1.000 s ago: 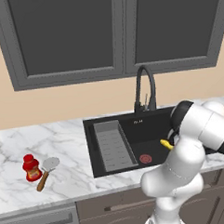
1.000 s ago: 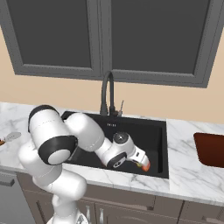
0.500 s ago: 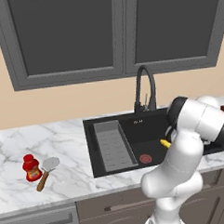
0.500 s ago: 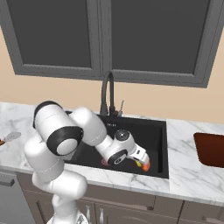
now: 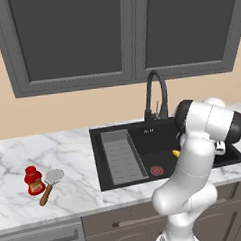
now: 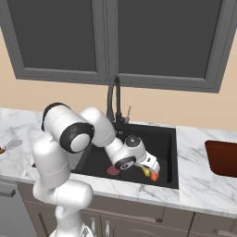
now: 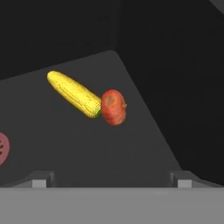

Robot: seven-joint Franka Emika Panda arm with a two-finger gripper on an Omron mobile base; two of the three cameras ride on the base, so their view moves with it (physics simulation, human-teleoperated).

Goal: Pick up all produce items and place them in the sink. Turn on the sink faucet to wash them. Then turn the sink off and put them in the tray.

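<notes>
Pincer (image 7: 111, 181) fingers apart, holding nothing, well above the sink (image 6: 169, 139) floor. Corn cob (image 7: 73, 94) and orange-red vegetable (image 7: 114, 107) lie touching on basin floor, near red drain (image 7: 2, 149)

Sink (image 6: 169, 139) is matte black with a red drain (image 5: 156, 170) and grey ribbed insert (image 5: 120, 157). In it, a bumpy yellow corn cob (image 7: 73, 93) with a greenish tip, and an orange-red vegetable (image 7: 113, 107). Beside the sink, white marble counter (image 5: 49, 151) with grey veins.

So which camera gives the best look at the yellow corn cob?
The hand view: the yellow corn cob lies whole on the black basin floor, touching the orange-red vegetable. The right base view shows a sliver; the left, a yellow tip.
</notes>
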